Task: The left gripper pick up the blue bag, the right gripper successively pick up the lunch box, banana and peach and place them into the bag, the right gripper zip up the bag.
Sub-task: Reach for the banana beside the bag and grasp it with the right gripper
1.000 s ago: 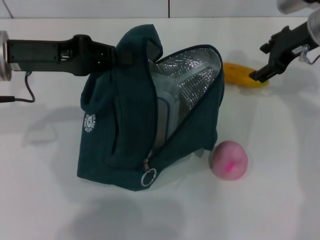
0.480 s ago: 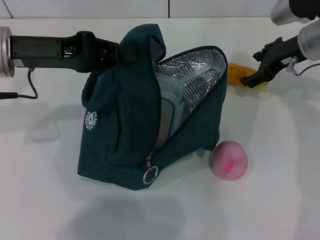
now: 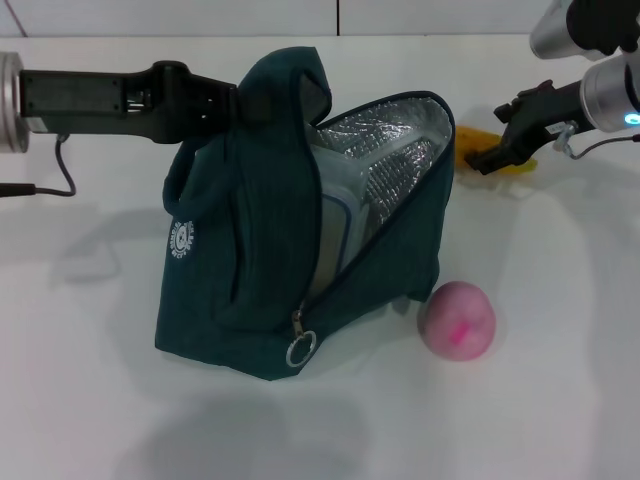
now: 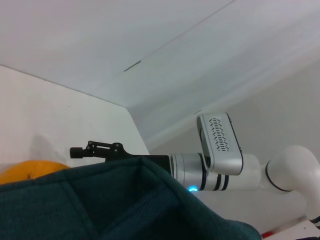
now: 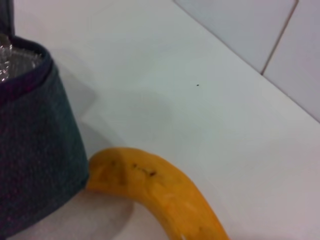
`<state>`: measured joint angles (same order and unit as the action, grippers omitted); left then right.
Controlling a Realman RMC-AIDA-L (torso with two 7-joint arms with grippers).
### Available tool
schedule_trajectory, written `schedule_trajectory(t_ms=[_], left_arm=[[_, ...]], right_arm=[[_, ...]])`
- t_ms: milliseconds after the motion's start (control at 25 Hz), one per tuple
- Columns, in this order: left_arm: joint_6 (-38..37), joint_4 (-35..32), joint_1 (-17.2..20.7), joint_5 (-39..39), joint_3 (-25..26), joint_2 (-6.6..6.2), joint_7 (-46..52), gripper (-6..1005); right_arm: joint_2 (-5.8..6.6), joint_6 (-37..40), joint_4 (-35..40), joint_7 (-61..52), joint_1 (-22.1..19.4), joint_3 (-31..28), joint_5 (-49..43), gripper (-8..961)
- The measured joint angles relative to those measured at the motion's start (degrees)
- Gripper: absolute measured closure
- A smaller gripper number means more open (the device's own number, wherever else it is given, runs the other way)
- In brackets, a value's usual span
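Note:
The blue bag (image 3: 260, 260) stands open at the table's middle, its foil lining showing. My left gripper (image 3: 240, 105) is shut on the bag's handle and holds the top up. The lunch box (image 3: 345, 205) stands inside the bag. The banana (image 3: 466, 137) lies behind the bag's right side, partly hidden; it also shows in the right wrist view (image 5: 160, 192) and the left wrist view (image 4: 30, 172). My right gripper (image 3: 492, 140) is open, low over the banana. The peach (image 3: 457, 320) lies on the table right of the bag's front.
The white table (image 3: 560, 300) extends right and front of the bag. A tiled wall (image 3: 340, 15) runs along the back edge. The bag's zip ring (image 3: 299, 352) hangs at the front corner. A black cable (image 3: 45, 185) trails at the left.
My right gripper has moved left and lower, from beside the banana's right end to over it near the bag. The bag and left gripper have shifted slightly.

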<state>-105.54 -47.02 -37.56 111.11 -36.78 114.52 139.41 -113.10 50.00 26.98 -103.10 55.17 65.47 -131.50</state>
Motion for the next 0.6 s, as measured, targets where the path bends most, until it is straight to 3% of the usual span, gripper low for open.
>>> schedule_trajectory(t_ms=[600], left_arm=[[0.17,0.05,-0.47,-0.03,-0.07,0.06,-0.03,960]], right_arm=[[-1.04,-2.49,-1.53,1.2,-0.58,0.0,2.5,145]])
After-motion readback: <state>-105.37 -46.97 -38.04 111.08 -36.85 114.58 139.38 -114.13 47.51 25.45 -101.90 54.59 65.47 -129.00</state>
